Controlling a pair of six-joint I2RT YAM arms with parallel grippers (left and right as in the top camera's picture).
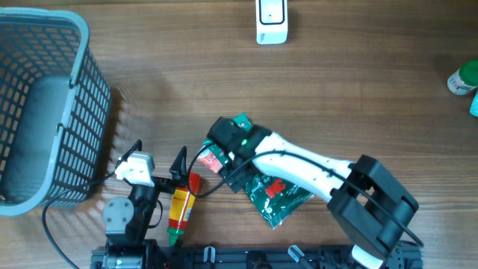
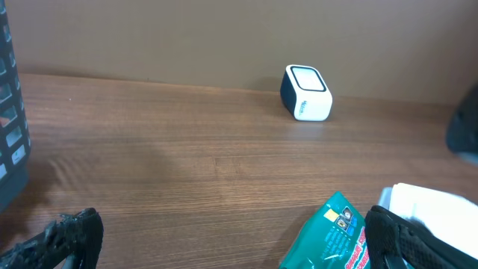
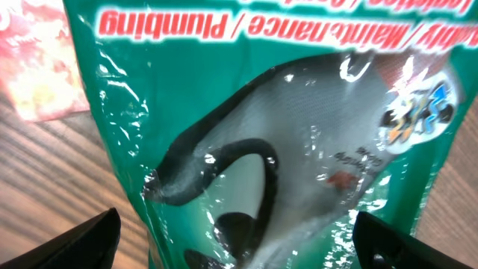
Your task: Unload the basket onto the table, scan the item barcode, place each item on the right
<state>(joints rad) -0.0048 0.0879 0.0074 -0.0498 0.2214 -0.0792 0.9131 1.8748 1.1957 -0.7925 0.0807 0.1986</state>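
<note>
Right gripper [image 3: 239,252]: jaws wide apart, holding nothing, poised close over the packet.
Left gripper [image 2: 239,250]: jaws also wide apart and empty, well above the bare wooden table [image 2: 187,149].
Item: a glossy green plastic packet [image 3: 246,112] with red lettering and a clear window that shows a dark glove folded inside.
Item's place: flat on the table directly beneath the right gripper, spanning the gap between its two fingertips. From the left gripper it lies off to the right.
Scanner: a small white box-shaped barcode scanner [image 1: 270,22] stands well ahead of both grippers, across the table.
Barcode: none shows on the upward face, so it is likely underneath.
Likely handling: light, limp and slick. The film should crumple and slide under the fingers, and the soft contents give it little stiffness.
Where to hold: probably across the padded middle, or along a sealed edge, so that the packet hangs flat for the scanner.
Neighbour: a pinkish-red sachet [image 3: 33,67] touches the packet's corner, ahead of the right gripper and to one side.
</note>
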